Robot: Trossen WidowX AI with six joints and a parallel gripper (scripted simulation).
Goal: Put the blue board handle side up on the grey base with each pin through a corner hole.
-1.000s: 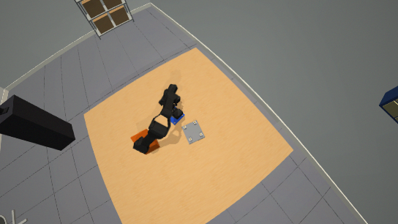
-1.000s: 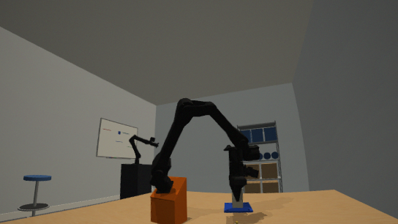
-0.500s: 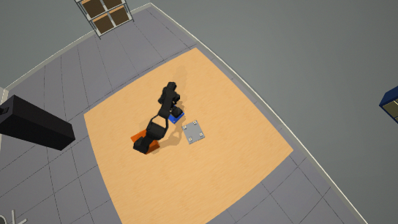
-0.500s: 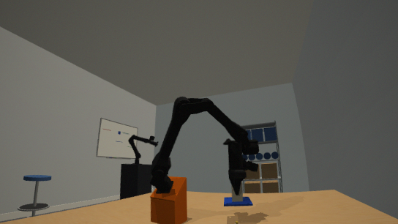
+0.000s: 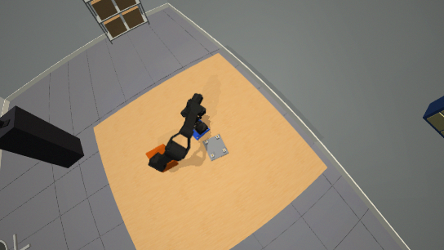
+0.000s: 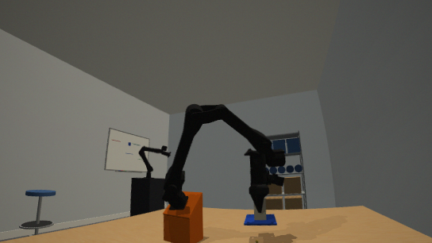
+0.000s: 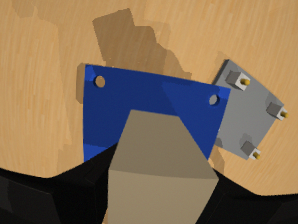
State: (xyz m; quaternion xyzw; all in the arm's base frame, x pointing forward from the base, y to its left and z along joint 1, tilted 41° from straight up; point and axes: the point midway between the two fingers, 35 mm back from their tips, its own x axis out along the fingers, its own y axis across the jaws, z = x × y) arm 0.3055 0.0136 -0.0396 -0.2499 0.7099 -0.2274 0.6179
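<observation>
The blue board [image 5: 198, 136] [image 6: 250, 222] [image 7: 145, 90] is level, handle up, a little above the table. My gripper [image 6: 260, 210] [image 7: 152, 151] is shut on its square beige handle [image 7: 155, 135]. Two corner holes show in the wrist view; the handle and fingers hide the near part of the board. The grey base [image 5: 215, 148] [image 7: 231, 117] lies on the table beside the board. In the wrist view the board's right edge overlaps it, and grey shows through the right hole. Three posts with gold pins [image 7: 245, 81] show there; all four posts show in the top view.
An orange block [image 5: 153, 154] [image 6: 183, 228] stands under the arm's foot on the wooden table [image 5: 261, 163]. A black pedestal [image 5: 45, 139] [image 6: 140, 196] stands off the table, and a second arm [image 6: 147, 159] is on it. A shelf [image 6: 294, 175] stands at the back wall.
</observation>
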